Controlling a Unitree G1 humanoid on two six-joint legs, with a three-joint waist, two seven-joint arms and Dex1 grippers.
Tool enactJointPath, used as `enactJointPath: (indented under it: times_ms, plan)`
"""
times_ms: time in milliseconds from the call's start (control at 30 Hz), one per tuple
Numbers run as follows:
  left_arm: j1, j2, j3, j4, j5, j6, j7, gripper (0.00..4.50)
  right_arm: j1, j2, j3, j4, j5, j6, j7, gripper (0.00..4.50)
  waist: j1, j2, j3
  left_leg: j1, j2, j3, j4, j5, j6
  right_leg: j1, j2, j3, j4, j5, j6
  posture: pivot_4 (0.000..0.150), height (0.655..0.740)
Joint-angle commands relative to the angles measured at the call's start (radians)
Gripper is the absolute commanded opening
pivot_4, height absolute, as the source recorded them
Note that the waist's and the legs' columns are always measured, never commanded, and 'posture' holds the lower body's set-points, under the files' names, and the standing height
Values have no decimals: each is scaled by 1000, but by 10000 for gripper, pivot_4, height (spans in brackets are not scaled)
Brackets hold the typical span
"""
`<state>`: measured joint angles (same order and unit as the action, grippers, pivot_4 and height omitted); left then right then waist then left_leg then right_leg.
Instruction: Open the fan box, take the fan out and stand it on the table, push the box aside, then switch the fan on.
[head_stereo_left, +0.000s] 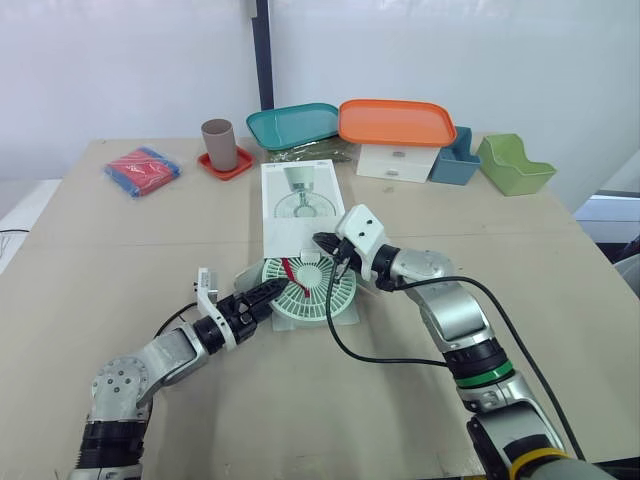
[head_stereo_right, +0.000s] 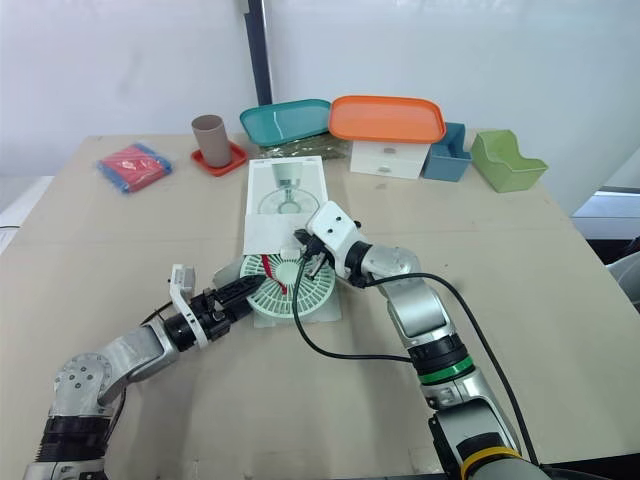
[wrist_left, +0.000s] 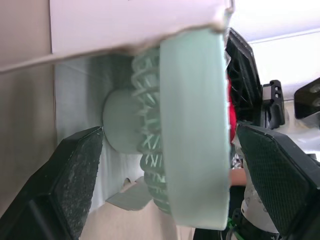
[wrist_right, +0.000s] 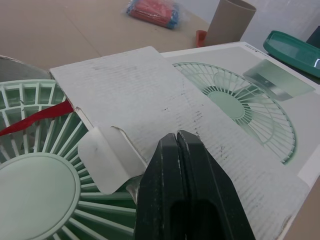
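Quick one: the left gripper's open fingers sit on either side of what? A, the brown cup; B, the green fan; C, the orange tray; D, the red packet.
B: the left wrist view shows the fingers of the left gripper apart, one each side of the green fan, which lies at the open end of the fan box.

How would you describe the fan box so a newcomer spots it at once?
On the tan table, look at the centre, just nearer than the teal tray and orange tray at the far edge. The fan box lies flat there, with the mint-green fan poking from its near end. It is the only white carton with a fan pictured on top.
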<state>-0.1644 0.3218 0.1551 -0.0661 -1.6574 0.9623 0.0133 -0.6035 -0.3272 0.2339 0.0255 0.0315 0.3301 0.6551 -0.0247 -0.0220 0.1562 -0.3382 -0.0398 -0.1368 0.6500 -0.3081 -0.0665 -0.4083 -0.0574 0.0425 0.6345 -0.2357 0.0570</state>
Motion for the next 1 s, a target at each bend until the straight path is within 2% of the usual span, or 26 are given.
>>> enactJointPath:
  times_ms: [33, 133, 233, 467, 800, 1000]
  plan:
    - [-9, -2, 4, -15, -27, 25, -21, 33747, 7, 3, -5, -14, -1, 1, -5, 0, 0, 0, 0, 0, 0, 0, 0, 0, 0, 0, 0, 0, 0, 0, 0, 1500, 7400]
    - [2, -2, 7, -30, -35, 31, -20, 21873, 13, 2, 2, -19, 2, 1, 1, 0, 0, 0, 0, 0, 0, 0, 0, 0, 0, 0, 0, 0, 0, 0, 0, 1500, 7400]
    - [23, -1, 10, -44, -31, 26, -17, 18200, 8, 4, 9, -12, 2, -4, 10, 0, -1, 0, 0, 0, 0, 0, 0, 0, 0, 0, 0, 0, 0, 0, 0, 1500, 7400]
    - [88, 35, 23, -109, -90, 29, 0, 17397, 0, 4, 13, 3, 0, -17, 26, 0, -1, 0, 0, 0, 0, 0, 0, 0, 0, 0, 0, 0, 0, 0, 0, 1500, 7400]
    - [262, 145, 11, -302, -305, -4, 67, 17057, 3, 9, 15, 10, -1, -27, 32, 0, 0, 0, 0, 0, 0, 0, -1, 0, 0, -1, 0, 1, 0, 0, 0, 1500, 7400]
    - [329, 146, 3, -378, -315, -32, 63, 16928, -3, 5, 12, 20, -1, -32, 39, 0, 0, 1, 0, 0, 1, 1, -1, 0, 0, -1, 0, 1, 0, 0, 0, 1500, 7400]
